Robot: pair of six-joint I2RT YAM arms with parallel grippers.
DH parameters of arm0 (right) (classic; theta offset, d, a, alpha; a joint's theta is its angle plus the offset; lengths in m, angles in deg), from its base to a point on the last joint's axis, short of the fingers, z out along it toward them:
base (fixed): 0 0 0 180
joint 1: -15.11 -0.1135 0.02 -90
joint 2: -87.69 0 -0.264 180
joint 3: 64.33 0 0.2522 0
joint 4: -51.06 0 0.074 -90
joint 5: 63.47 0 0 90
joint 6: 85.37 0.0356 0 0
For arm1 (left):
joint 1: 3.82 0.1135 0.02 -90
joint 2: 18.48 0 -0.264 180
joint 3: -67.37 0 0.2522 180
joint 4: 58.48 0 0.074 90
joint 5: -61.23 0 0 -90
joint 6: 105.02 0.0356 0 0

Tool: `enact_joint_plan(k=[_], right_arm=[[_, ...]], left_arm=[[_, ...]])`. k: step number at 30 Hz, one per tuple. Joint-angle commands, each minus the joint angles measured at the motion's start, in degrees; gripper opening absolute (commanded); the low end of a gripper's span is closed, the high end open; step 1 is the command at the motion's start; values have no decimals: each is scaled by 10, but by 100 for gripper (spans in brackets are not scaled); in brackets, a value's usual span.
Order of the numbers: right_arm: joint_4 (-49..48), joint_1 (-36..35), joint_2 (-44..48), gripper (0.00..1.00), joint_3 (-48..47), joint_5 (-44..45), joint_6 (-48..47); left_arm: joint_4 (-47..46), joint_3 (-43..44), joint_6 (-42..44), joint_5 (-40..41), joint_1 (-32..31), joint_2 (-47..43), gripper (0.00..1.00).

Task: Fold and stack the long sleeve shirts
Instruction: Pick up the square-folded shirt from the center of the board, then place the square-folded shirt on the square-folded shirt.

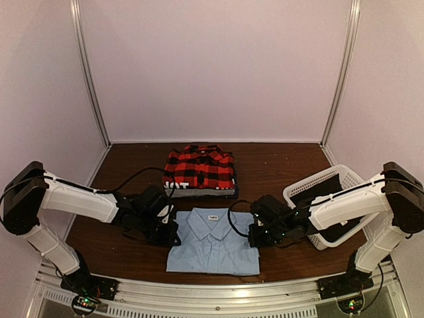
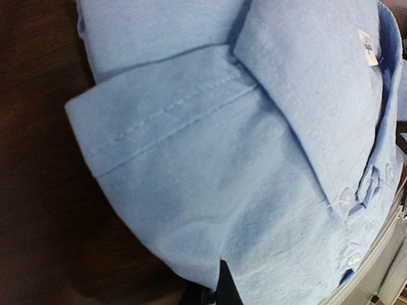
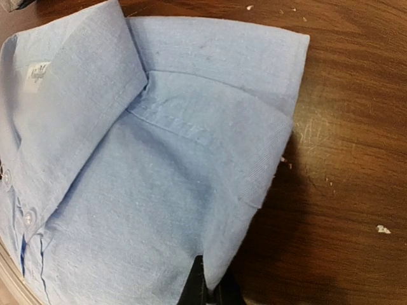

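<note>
Two shirts lie folded on the brown table, and we take the light blue shirt as our marker. It rests flat and buttoned, its collar pointing away from the arm bases. The plaid shirt sits just beyond that collar, folded square on a greyish layer we cannot identify. The white basket stands to the blue shirt's right, apart from it. The left gripper is at the blue shirt's left edge, level with the shoulder, and the right gripper mirrors it at the right edge. Both have their jaws brought together. In the left wrist view the folded shoulder edge runs down onto a dark finger, and the right wrist view shows the same edge meeting its finger. So we judge each pincer to be clamped on the blue shirt's side fold, not closed on nothing. We read the matched grip as deliberate: holding both flanks at once should keep the tucked sleeves from spilling and let the bundle travel level. We judge the folding done and the stacking not yet, with the plaid shirt the likely landing place. The cloth is soft, so the unsupported middle may sag, and a one-sided pull could undo the fold.
</note>
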Motion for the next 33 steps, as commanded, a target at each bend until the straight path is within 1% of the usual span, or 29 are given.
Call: enact_joint_plan(k=[1, 8, 16, 22, 26, 33], right_arm=[[22, -5, -1, 0, -24, 9, -1], [49, -9, 45, 0, -57, 22, -4], [114, -12, 93, 0, -143, 61, -23], [140, -9, 95, 0, -214, 94, -59], [139, 12, 64, 0, -280, 103, -99], [113, 74, -38, 0, -405, 72, -166]], left_arm=[[0, 29, 2, 2, -6, -14, 0], [47, 79, 28, 8, -10, -62, 0], [110, 148, 53, 23, -11, -113, 0], [163, 226, 70, 61, -5, -127, 0], [183, 267, 90, 68, 28, -108, 0], [196, 361, 155, 55, 130, -45, 0]])
